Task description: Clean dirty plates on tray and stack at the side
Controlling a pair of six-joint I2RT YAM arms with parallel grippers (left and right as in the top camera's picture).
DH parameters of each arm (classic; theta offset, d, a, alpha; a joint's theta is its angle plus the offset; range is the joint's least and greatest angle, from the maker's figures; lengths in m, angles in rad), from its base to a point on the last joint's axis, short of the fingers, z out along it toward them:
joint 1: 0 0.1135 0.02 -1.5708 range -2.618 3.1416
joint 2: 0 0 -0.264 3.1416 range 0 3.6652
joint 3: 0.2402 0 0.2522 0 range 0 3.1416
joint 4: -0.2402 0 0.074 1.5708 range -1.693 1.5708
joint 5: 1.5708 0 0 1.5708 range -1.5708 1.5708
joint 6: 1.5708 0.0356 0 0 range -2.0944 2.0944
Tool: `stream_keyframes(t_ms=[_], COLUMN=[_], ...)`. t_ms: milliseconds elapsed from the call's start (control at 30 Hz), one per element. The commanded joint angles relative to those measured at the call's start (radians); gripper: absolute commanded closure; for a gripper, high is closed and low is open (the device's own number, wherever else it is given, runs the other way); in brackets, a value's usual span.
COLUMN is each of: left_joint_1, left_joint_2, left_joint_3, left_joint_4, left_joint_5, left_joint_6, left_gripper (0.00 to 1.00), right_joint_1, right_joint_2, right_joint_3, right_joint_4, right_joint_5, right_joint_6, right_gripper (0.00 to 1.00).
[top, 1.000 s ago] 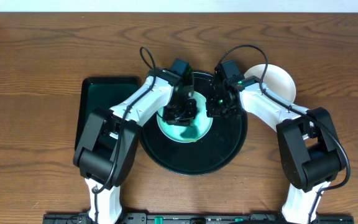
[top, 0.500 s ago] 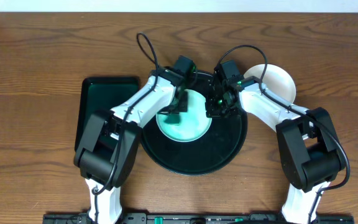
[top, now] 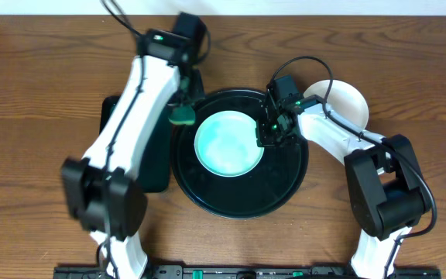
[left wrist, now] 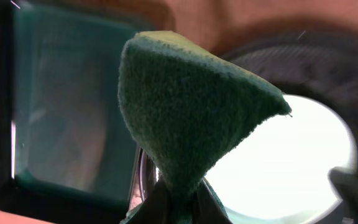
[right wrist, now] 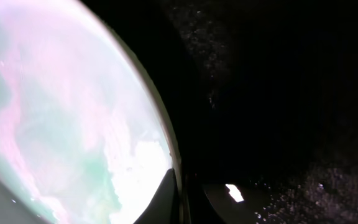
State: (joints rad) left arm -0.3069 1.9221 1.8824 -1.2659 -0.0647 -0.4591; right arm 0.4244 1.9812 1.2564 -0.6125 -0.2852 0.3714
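Note:
A pale-mint plate (top: 224,144) with faint green smears lies on the large round black tray (top: 242,198). My right gripper (top: 263,138) is shut on the plate's right rim; the right wrist view shows the rim between the fingers (right wrist: 180,199) and the smeared plate (right wrist: 61,112). My left gripper (top: 181,115) is raised over the tray's left edge and is shut on a green sponge (left wrist: 185,118). A clean white plate (top: 345,101) sits on the table right of the tray, partly behind the right arm.
A black rectangular tray (top: 122,128) with a green floor lies left of the round tray, partly under the left arm; it shows in the left wrist view (left wrist: 61,106). Brown wooden table all around.
My left gripper lifted the sponge off the plate and swung up and left to the tray's left edge. The plate now shows uncovered. The right gripper has not moved.

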Motion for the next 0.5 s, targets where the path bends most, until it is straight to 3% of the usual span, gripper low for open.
stream_keyframes(t_ms=[0, 133, 467], left_joint_1=[0.064, 0.148, 0.279], left_joint_2=[-0.092, -0.105, -0.096], left_joint_3=[0.035, 0.034, -0.011], left_joint_4=[-0.016, -0.016, -0.017], left_joint_5=[0.013, 0.01, 0.003], left_joint_6=[0.029, 0.056, 0.062], left_gripper=[0.92, 0.93, 0.93], right_joint_1=[0.015, 0.053, 0.303], right_joint_2=[-0.086, -0.178, -0.412], right_joint_3=[-0.006, -0.006, -0.006], right_joint_4=[-0.032, -0.06, -0.103], right_joint_5=[0.135, 0.299, 1.068], right_joint_6=[-0.014, -0.04, -0.127], right_gripper=[0.99, 0.99, 0.99])
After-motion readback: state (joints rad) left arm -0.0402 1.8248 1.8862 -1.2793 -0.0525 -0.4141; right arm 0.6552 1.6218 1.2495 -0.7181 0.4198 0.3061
